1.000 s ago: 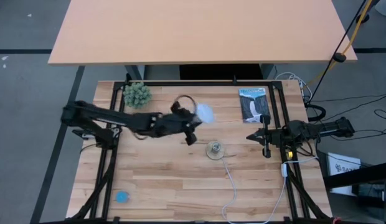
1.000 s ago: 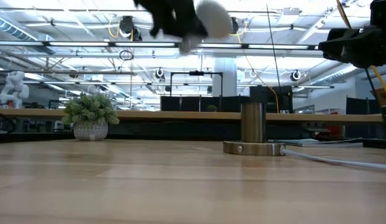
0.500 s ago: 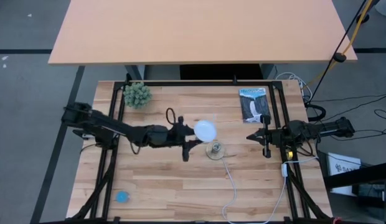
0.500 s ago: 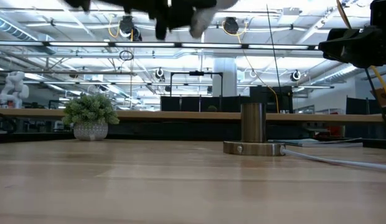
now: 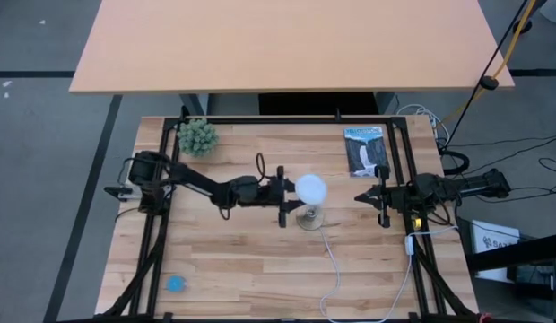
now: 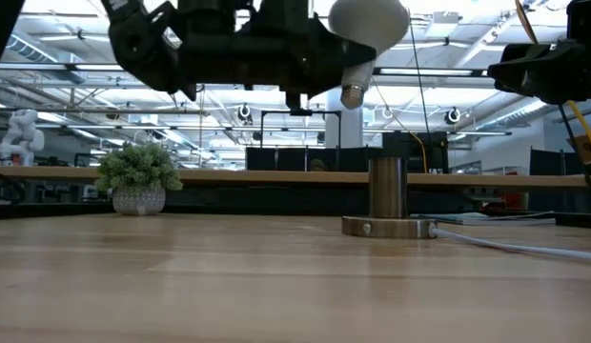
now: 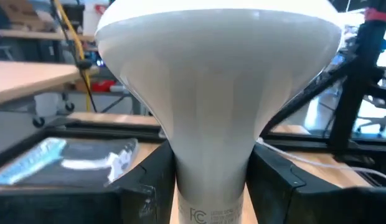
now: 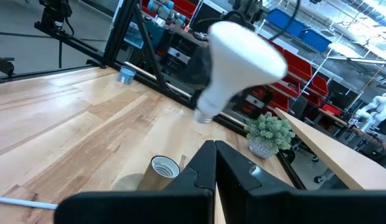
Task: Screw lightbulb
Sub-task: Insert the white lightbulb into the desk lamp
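Observation:
The white lightbulb (image 5: 310,189) is held in the air by my left gripper (image 5: 292,195), a little to the left of and above the metal socket (image 5: 308,216). In the low view the bulb's dome (image 6: 369,19) is up and its silver screw base (image 6: 353,93) points down, higher than the socket (image 6: 388,195), which stands upright on its round foot. My right gripper (image 5: 372,196) is shut and empty, in the air to the right of the socket; it also shows in the right wrist view (image 8: 215,163). My left gripper pinches the bulb's narrow neck (image 7: 211,168) between its two fingers (image 7: 149,183), just under the dome. The fingers come level from the table's left. The bulb is lifted clear, dome up and slightly tilted, its screw base (image 8: 204,115) hanging below the fingers.
A white cord (image 5: 336,269) runs from the socket to the near edge. A small potted plant (image 5: 197,136) stands at the far left, a booklet (image 5: 365,150) lies at the far right, and a blue disc (image 5: 176,283) lies at the near left.
My left gripper has carried the bulb toward the table's right edge and toward the near edge, close to the socket, and lower. It has turned meanwhile, so the bulb now stands dome up with its base down.

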### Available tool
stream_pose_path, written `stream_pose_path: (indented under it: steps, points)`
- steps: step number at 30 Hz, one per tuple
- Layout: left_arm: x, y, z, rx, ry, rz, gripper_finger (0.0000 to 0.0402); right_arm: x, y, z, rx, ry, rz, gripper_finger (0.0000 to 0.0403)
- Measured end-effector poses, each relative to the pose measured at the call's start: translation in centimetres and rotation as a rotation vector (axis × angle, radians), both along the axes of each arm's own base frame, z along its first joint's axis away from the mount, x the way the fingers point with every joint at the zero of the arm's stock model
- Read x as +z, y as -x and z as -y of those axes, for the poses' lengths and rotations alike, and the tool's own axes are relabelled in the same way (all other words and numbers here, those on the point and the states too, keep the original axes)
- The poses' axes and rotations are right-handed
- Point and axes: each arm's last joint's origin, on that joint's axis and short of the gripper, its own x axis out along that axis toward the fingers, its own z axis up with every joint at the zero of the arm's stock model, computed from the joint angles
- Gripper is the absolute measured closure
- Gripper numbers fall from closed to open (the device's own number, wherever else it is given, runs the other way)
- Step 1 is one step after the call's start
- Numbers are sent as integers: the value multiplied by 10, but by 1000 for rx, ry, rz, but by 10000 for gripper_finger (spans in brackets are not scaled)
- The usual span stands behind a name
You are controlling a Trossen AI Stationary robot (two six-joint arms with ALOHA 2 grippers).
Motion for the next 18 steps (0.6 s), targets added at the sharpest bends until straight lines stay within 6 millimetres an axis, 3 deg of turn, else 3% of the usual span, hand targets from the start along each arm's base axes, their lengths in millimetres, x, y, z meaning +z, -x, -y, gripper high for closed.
stream_pose_path:
  steps: [7, 14, 18]
  points:
    - [0, -1, -6, -78, 8, -1, 246, 0, 0, 0, 0, 0, -1, 403]
    - [3, 1, 7, -124, 49, 11, 246, 0, 0, 0, 0, 0, -1, 403]
    - [17, 4, 12, -134, 17, 65, 246, 0, 0, 0, 0, 0, -1, 403]
